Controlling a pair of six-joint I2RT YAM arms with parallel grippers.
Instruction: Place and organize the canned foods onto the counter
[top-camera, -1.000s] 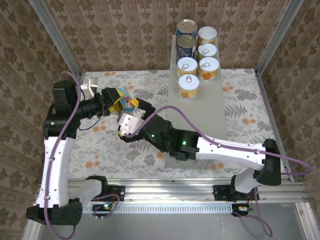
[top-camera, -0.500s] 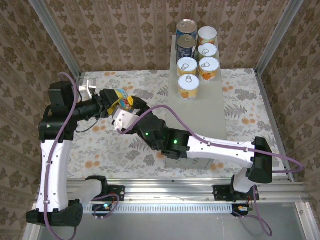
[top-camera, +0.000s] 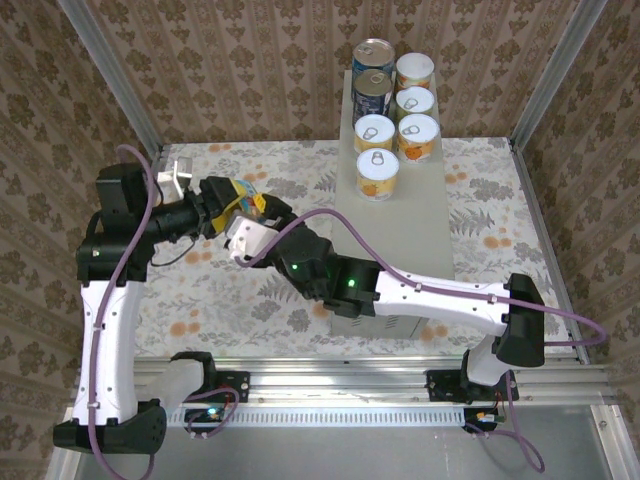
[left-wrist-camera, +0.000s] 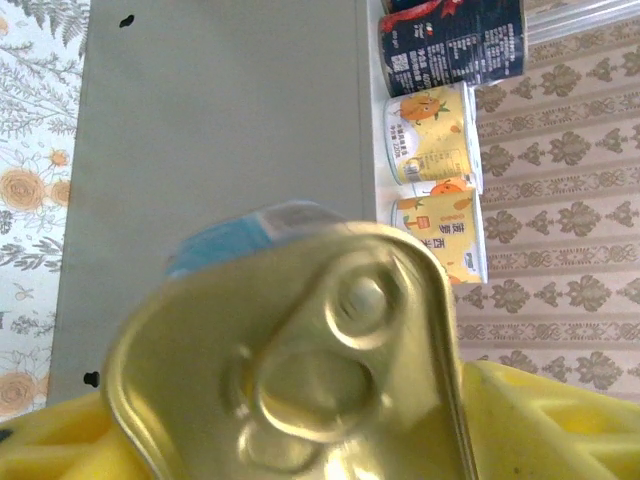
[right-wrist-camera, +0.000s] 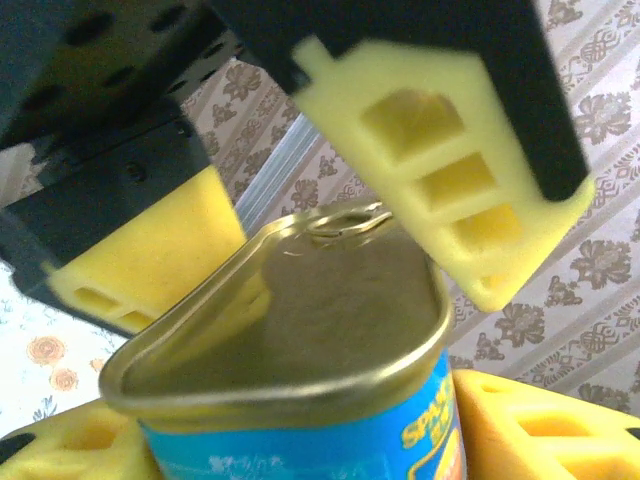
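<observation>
The flat oblong yellow-blue tin hangs in the air left of the counter, between both grippers. My right gripper comes from the right and is shut on its blue-labelled sides. My left gripper faces it from the left; its yellow pads stand just off the tin's gold pull-tab lid, open. On the counter's far end stand two blue-labelled cans and several yellow cans in two rows.
The near half of the counter top is bare. Floral-patterned floor spreads to the left, under both grippers. Patterned walls and metal frame posts close in the back and sides.
My right gripper moved in from the right and closed its fingers on the tin. My left gripper's pads have parted from it. The tin barely moved and stays aloft.
</observation>
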